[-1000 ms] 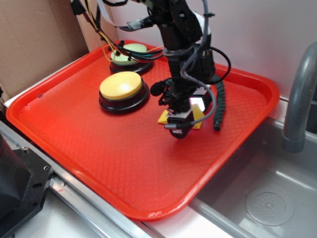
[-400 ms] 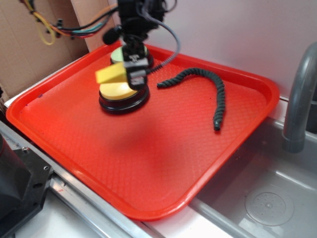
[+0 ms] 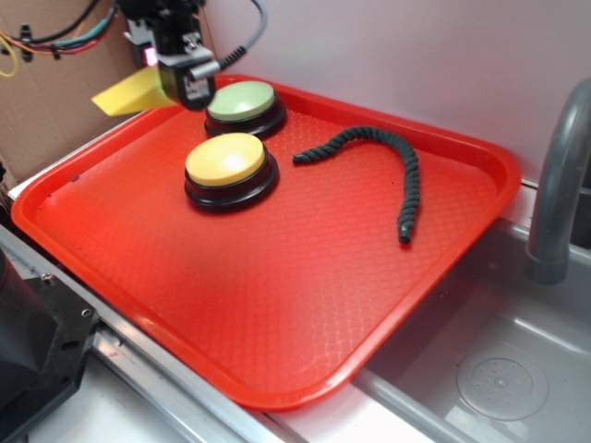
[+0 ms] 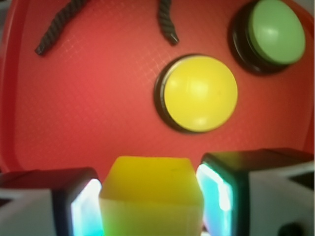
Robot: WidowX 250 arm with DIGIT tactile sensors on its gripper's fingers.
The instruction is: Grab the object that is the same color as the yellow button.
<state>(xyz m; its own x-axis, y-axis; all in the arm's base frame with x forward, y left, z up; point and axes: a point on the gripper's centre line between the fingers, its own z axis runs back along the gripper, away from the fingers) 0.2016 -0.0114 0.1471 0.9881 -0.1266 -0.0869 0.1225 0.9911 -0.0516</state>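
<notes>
Yellow wedge held aloft above the tray's far-left corner

My end effector is clamped on the yellow wedge, fingers pressing its two flat sides. It looks light, stiff and smooth, so I judge those parallel faces the safest hold; the sloped face could slip. Since a moment ago I have carried it up and left, away from over the yellow button but still over the red tray.

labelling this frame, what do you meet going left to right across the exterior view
yellow wedge block held in the gripper → yellow button → dark twisted rope → grey faucet. The green button overlaps the yellow one sideways, so it is left out.
</notes>
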